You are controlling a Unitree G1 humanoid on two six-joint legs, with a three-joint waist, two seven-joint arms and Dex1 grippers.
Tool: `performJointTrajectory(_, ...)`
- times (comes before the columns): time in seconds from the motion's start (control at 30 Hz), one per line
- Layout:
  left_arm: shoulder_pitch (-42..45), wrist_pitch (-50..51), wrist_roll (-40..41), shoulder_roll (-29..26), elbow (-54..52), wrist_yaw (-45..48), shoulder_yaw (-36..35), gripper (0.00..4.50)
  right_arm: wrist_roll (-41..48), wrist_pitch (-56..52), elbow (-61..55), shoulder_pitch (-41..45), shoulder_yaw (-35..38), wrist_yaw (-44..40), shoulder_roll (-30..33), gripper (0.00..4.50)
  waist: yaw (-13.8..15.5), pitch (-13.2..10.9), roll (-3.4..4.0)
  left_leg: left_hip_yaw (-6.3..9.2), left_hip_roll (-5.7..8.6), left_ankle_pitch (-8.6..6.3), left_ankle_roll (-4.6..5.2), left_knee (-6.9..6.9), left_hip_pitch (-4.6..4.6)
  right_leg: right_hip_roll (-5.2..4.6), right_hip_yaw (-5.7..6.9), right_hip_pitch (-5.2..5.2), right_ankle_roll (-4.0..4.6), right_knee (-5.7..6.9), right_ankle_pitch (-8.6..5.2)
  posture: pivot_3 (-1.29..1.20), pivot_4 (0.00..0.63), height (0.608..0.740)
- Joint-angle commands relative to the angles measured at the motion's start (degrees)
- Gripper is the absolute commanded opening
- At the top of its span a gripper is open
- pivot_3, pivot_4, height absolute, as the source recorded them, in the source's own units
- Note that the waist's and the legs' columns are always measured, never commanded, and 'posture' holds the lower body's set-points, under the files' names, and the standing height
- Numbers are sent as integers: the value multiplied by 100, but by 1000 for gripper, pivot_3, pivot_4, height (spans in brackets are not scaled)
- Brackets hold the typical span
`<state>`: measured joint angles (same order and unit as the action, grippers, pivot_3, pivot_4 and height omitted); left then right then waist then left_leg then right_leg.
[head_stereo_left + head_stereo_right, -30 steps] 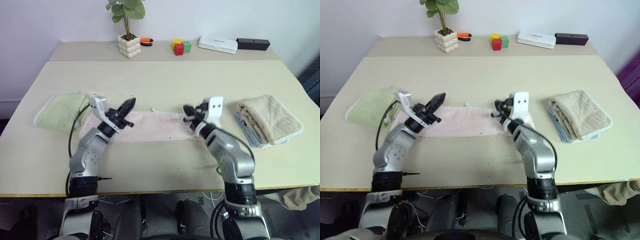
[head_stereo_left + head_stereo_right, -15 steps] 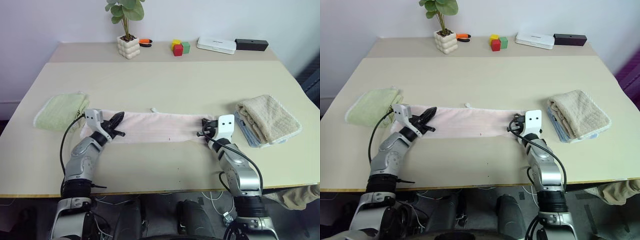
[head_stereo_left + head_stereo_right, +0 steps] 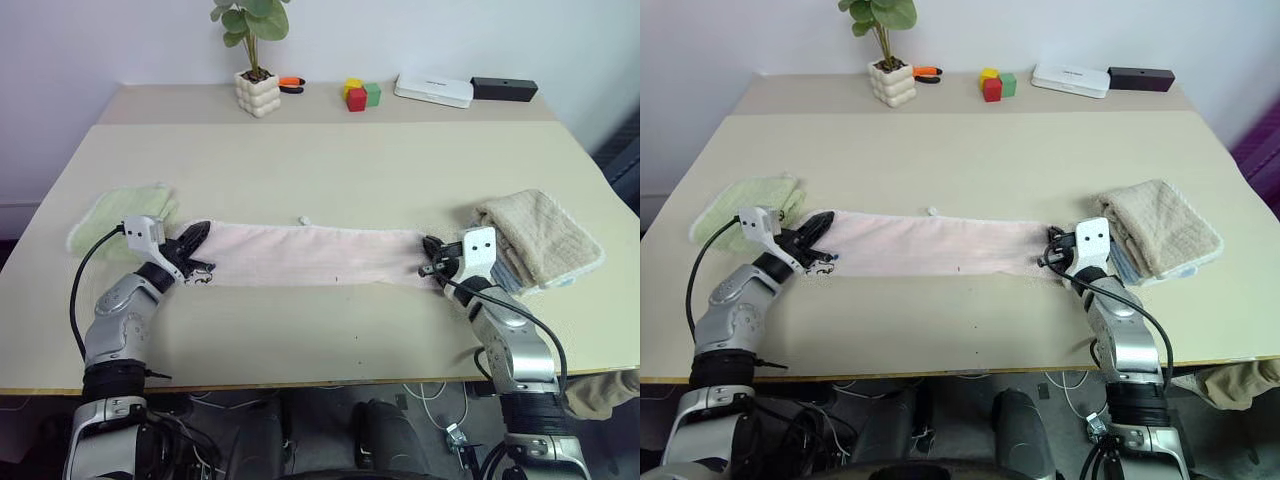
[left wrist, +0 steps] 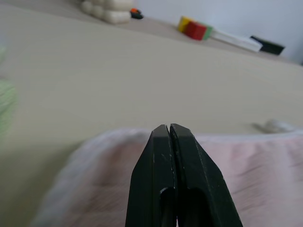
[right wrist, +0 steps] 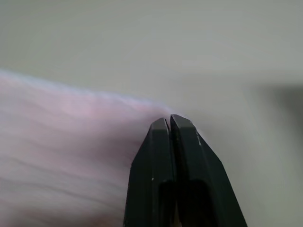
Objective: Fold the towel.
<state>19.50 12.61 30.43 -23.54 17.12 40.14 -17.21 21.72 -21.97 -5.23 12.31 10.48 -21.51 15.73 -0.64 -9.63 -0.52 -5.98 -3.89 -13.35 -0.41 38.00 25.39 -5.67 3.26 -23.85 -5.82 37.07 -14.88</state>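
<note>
Left gripper [image 3: 200, 232]: I see its fingers pressed together at the left end of the towel, with the tip lying over the pink cloth. In the left wrist view the two fingers [image 4: 161, 161] meet with no gap. I cannot tell whether any cloth is caught between them.
Right gripper [image 3: 430, 245]: I see its fingers at the right end of the towel. In the right wrist view they [image 5: 163, 161] stand nearly together, with only a thin slit between them, at the towel's edge. I cannot tell whether they pinch the cloth.
Towel [image 3: 315, 255]: pale pink, it lies flat on the desk as a long narrow strip stretched between my two grippers. A small dark mark shows near its front edge.
Desk [image 3: 320, 160]: beige, with a darker back section along the wall.
Green towel [image 3: 115, 212]: folded, it lies just beyond the left end of the pink strip, beside the left gripper.
Beige towel [image 3: 540, 235]: folded, it lies on the right on top of a bluish cloth, just beside the right gripper.
Back of desk: a potted plant [image 3: 257, 60], coloured blocks [image 3: 362, 94], a flat white box [image 3: 434, 89] and a black box [image 3: 505, 88] stand in a row, well apart from the towel.
</note>
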Motion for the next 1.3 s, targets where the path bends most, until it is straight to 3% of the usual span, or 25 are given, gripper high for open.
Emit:
performJointTrajectory(0.03,17,226,277,-92,-501,581,170,975,1447,-906,-963,270,659,84,-31,1490,5,0,0,1,-1,0,0,0,0,0,0,0,0,1,0,0,150,735)
performJointTrajectory(0.23,150,378,351,-549,-756,1438,321,3928,3500,-2309,-1829,-353,1480,883,-42,4462,13,0,0,5,-1,-3,2,-3,1,0,4,5,1,-9,-1,0,150,735)
performJointTrajectory(0.27,239,318,360,-680,-679,1725,339,4455,3995,-2518,-1949,-590,1625,1043,-6,4500,11,0,0,4,-1,-3,2,-4,1,-1,3,4,2,-9,-1,0,150,735)
performJointTrajectory(0.43,706,384,434,-1087,-232,2647,377,4488,5759,-2995,-2259,-1539,2035,1933,210,4500,19,0,1,4,-1,-4,3,-5,0,-1,2,4,4,-11,-1,0,150,735)
performJointTrajectory(0.63,988,329,478,-1325,55,3843,540,4488,7481,-2827,-2398,-2425,1783,2906,335,4500,-4,0,0,4,-1,-6,7,-7,0,-1,2,4,11,-13,-5,0,150,735)
performJointTrajectory(0.87,1270,582,487,-1471,326,4435,624,4488,8084,-2149,-2305,-2586,1400,3831,237,4500,28,0,-1,8,-2,-6,7,-7,1,-1,2,4,23,-13,-12,0,150,735)
performJointTrajectory(1.03,1157,724,580,-1512,109,4565,658,4488,7966,-1971,-2209,-2559,996,4009,245,4500,17,0,-1,10,-2,-6,7,-7,2,-1,2,3,23,-15,-12,0,150,735)
performJointTrajectory(1.3,718,1119,790,-2029,-225,5146,557,4488,7566,-1476,-1834,-2099,756,4317,112,4500,2,0,0,12,-4,-6,8,-8,1,-1,1,3,27,-16,-14,0,150,735)
